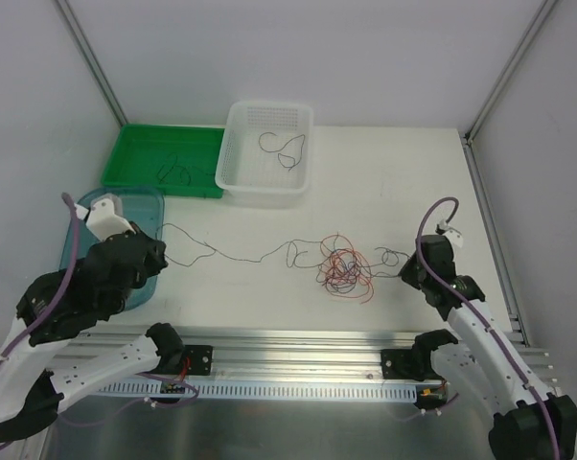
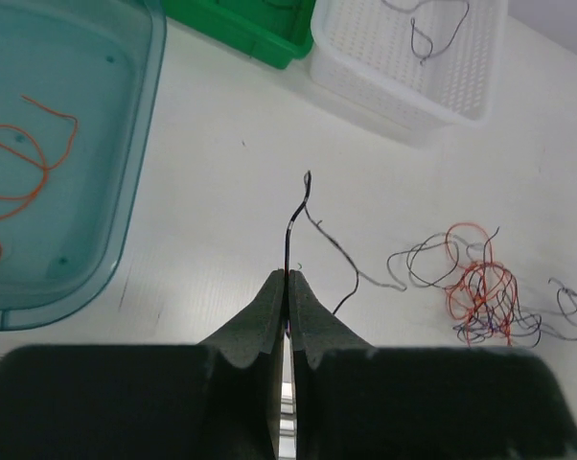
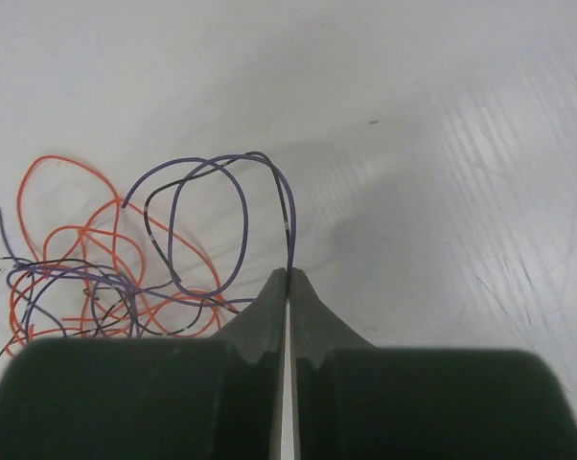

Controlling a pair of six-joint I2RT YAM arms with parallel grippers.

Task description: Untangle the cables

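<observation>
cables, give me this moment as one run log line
left hand: shut on black cable | right hand: shut on purple cable | tangle: knotted, red, purple, black strands

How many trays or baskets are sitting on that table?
3. A green tray sits at the far left, a white basket is beside it on the right, and a teal bin is nearer, at the left edge. The arms could hide something small.
</observation>
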